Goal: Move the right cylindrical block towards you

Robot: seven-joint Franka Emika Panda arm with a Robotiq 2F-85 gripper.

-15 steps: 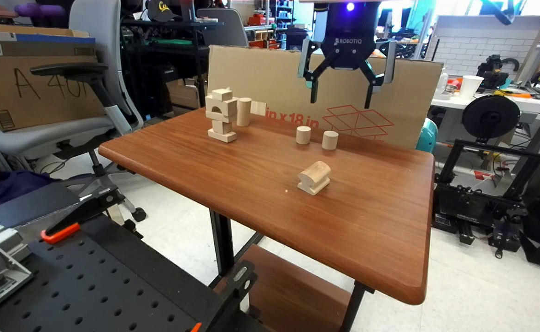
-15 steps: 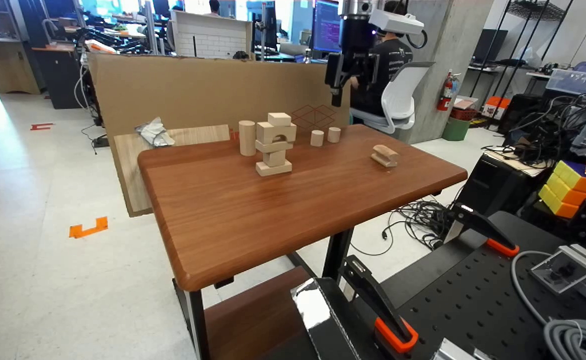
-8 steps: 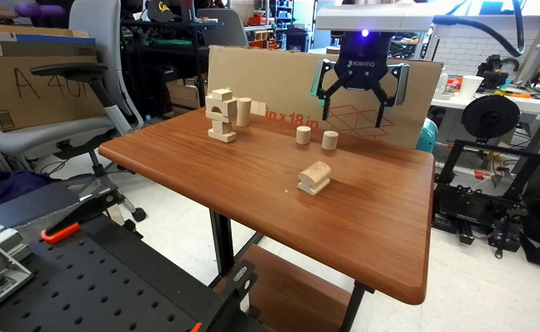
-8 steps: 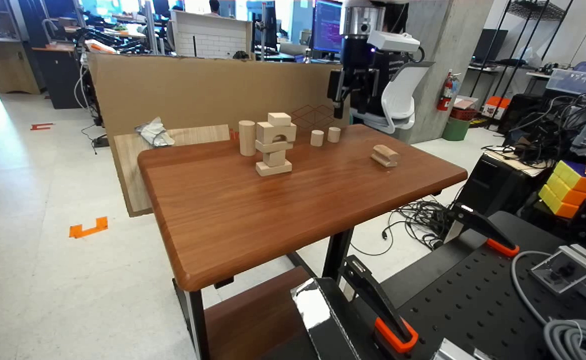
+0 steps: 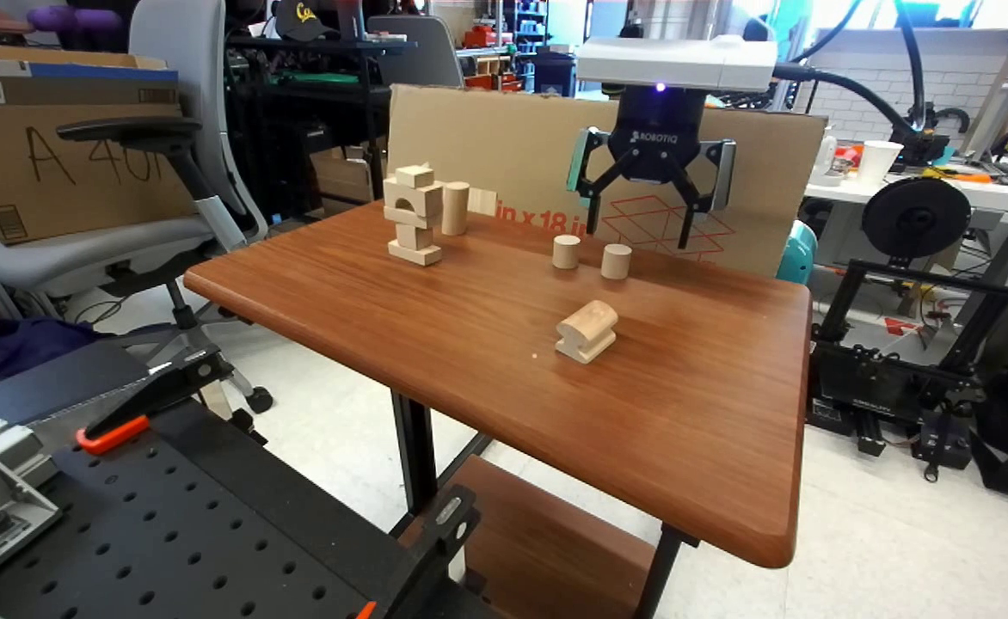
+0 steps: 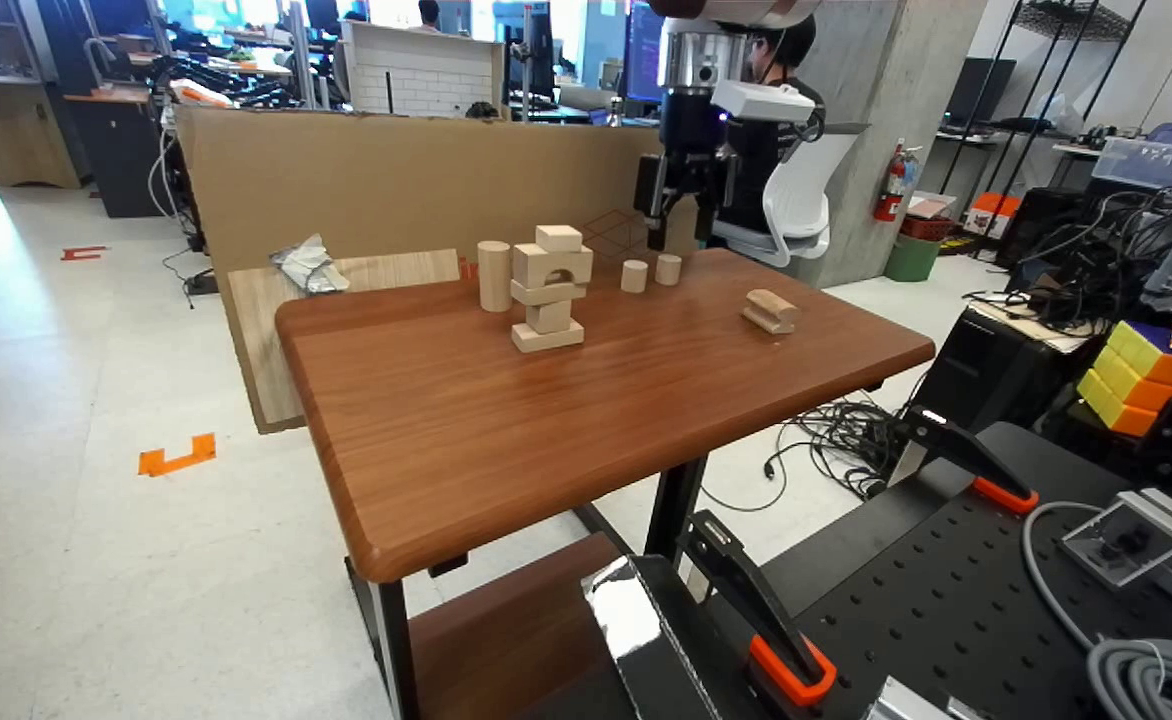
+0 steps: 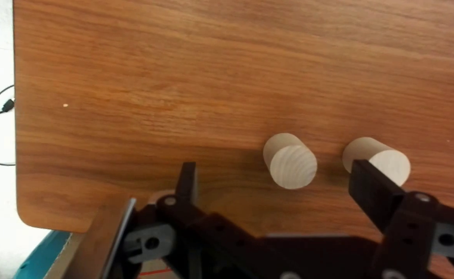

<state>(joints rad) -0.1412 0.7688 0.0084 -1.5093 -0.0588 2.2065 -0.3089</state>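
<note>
Around 7 o'clock below the wide, unloaded claw [image 5: 637, 240] in both exterior views, right cylinder [image 5: 616, 262] stands on desk [image 5: 470, 322]; wrist view puts a finger [image 7: 372, 193] across its twin [image 7: 386, 161] at 3 o'clock, so dropping straight could topple that.

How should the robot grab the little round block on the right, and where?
I'd pinch the right cylindrical block by its round sides, with the gripper coming from above. It stands upright, flat top up, and a gap separates it from the other short cylinder, so both sides should be reachable.
</note>
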